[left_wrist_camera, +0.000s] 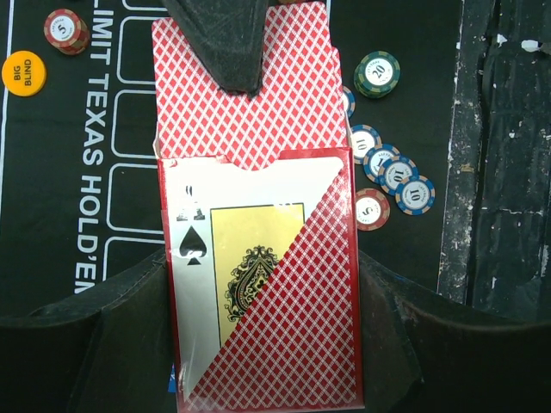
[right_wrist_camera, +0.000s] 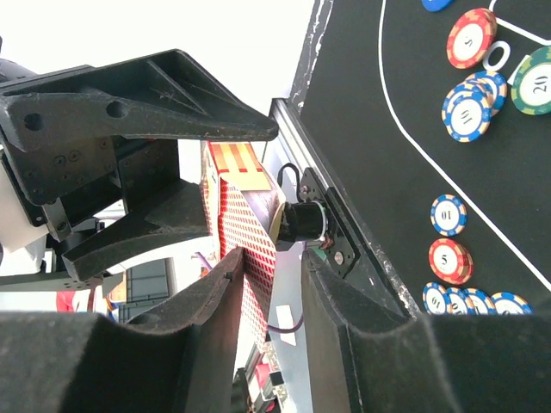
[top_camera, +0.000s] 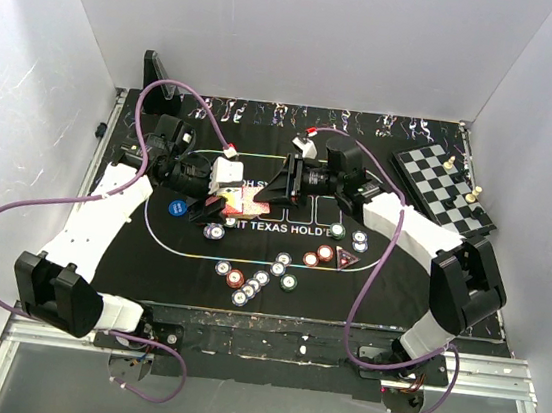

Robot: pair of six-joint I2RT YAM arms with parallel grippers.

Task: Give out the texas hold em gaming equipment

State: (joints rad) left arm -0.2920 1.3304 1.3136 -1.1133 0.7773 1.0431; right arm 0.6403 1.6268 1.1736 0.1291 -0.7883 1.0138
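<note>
My left gripper (top_camera: 218, 199) is shut on a red-patterned card pack (left_wrist_camera: 267, 301) with an ace of spades on its front, held above the mat; it also shows in the top view (top_camera: 237, 200). Red-backed playing cards (left_wrist_camera: 258, 95) stick out of the pack's far end. My right gripper (top_camera: 269, 198) is open, its jaws straddling the cards' edge (right_wrist_camera: 254, 232); one finger (right_wrist_camera: 211, 318) lies against the cards and a gap stays to the other. Poker chips (top_camera: 252, 282) lie scattered on the mat's near half. A yellow button (left_wrist_camera: 23, 73) and a dark triangular marker (top_camera: 348, 261) lie on the mat.
The black mat (top_camera: 189, 256) printed with Texas Hold'em lettering covers the table. A chessboard (top_camera: 445, 187) with pieces stands at the back right. A blue disc (top_camera: 176, 207) lies left of the grippers. More chips (top_camera: 336, 236) lie under the right arm. White walls enclose the table.
</note>
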